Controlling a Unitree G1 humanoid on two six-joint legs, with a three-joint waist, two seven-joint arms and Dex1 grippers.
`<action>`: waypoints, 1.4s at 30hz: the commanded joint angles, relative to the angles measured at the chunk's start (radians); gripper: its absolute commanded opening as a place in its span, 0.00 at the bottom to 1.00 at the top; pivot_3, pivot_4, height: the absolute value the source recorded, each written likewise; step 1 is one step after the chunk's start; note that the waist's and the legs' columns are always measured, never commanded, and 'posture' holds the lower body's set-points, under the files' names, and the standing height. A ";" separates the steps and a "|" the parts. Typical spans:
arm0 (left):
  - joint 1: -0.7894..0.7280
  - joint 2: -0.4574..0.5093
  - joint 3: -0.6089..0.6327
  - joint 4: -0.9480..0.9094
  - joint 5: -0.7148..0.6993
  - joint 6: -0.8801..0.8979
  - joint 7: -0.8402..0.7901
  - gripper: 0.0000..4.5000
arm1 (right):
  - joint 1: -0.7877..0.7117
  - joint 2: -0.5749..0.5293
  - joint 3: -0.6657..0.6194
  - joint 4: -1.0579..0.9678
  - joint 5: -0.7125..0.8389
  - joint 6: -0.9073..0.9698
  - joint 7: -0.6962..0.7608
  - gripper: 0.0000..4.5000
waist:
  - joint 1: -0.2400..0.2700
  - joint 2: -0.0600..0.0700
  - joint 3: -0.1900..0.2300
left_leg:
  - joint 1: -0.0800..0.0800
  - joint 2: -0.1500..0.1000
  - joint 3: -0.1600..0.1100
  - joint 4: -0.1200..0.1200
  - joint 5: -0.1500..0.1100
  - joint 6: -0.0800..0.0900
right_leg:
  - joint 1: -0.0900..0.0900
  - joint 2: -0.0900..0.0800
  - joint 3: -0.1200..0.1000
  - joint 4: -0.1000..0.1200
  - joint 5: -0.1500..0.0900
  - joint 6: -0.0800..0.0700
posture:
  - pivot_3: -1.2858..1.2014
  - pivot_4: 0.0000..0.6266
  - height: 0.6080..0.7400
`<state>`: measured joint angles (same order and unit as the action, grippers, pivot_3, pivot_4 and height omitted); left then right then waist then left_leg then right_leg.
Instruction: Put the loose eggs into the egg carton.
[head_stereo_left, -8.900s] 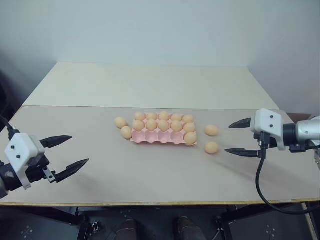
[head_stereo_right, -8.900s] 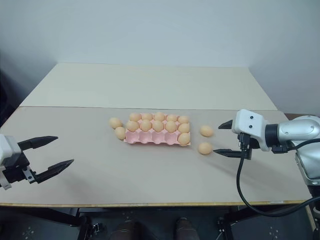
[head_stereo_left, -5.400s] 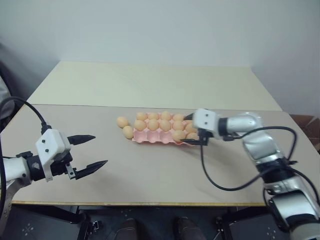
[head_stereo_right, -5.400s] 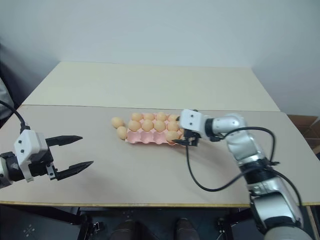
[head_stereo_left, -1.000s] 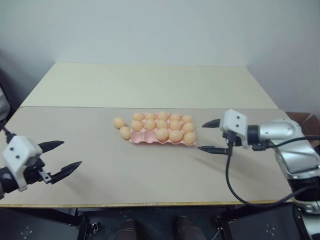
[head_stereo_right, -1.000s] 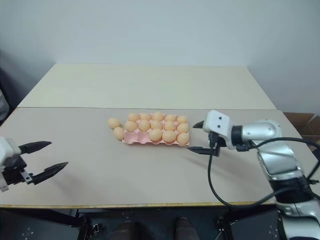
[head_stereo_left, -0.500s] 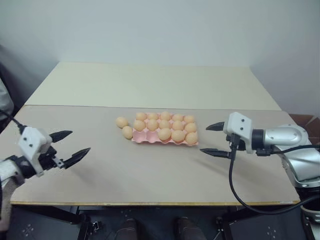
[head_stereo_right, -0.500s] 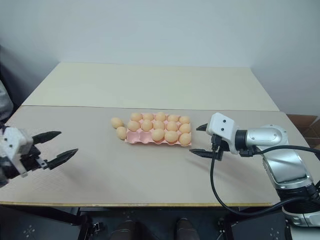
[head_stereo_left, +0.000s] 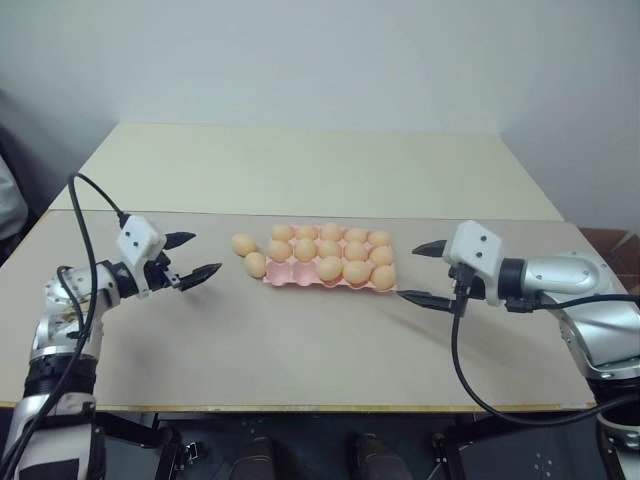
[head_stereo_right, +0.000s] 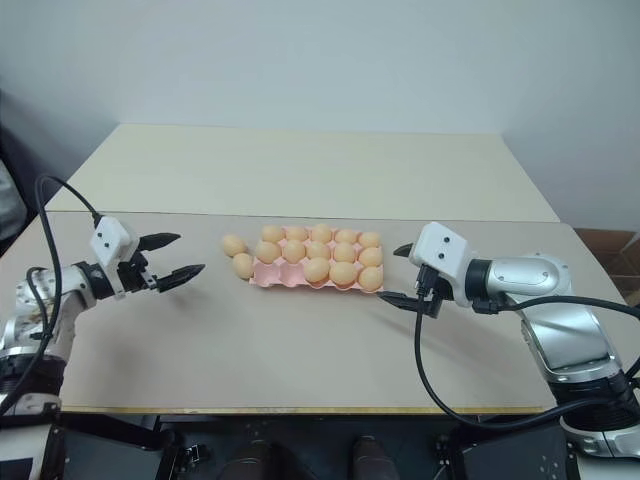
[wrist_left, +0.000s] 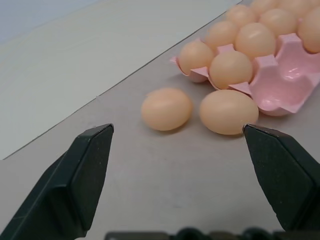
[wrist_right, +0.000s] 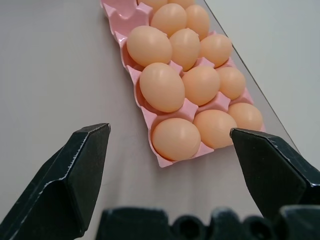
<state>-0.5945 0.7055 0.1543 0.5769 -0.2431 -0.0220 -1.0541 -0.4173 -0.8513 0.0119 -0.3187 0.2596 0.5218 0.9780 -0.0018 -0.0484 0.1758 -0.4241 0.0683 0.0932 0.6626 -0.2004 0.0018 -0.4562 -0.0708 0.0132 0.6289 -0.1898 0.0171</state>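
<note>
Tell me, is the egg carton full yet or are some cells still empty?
Not full. The egg carton shows empty pink cells in its near row, and two loose eggs lie on the table beside it.

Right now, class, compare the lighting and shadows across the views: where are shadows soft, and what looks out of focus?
Left eye view: even, diffuse light, with faint soft shadows under the egg carton on the table. Left wrist view: the two loose eggs are sharp with pale shadows, while the gripper's near fingers look soft. Right wrist view: no glare on the matte eggs.
</note>
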 joint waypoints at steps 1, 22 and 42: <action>-0.098 -0.034 -0.007 0.133 0.020 -0.074 0.022 1.00 | 0.006 -0.003 -0.040 -0.052 0.016 0.017 -0.030 0.99 | 0.000 0.000 0.000 | -0.001 0.000 0.000 0.000 0.000 0.000 | 0.000 0.000 0.000 0.000 0.000 0.000 | 0.52 0.24 1.00; -0.408 -0.189 -0.069 0.631 0.194 -0.192 0.216 1.00 | 0.037 0.004 -0.058 -0.115 0.017 0.068 -0.128 0.99 | 0.001 -0.001 0.000 | -0.001 0.000 -0.002 0.002 0.000 0.000 | 0.000 0.001 0.000 0.001 0.000 0.001 | 0.52 0.24 1.00; -0.398 -0.183 -0.058 0.656 0.233 -0.192 0.261 0.53 | 0.027 0.019 -0.040 -0.101 0.007 0.068 -0.146 1.00 | 0.000 -0.001 0.000 | -0.001 0.000 -0.002 0.002 0.000 0.000 | 0.000 0.001 0.000 0.001 0.001 0.001 | 0.52 0.24 1.00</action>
<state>-0.9822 0.5068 0.0841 1.2395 -0.0055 -0.1955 -0.7972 -0.3763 -0.8317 -0.0104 -0.4016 0.2597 0.5970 0.8416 -0.0016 -0.0490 0.1755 -0.4253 0.0680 0.0908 0.6646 -0.2002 0.0018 -0.4559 -0.0699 0.0130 0.6298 -0.1892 0.0183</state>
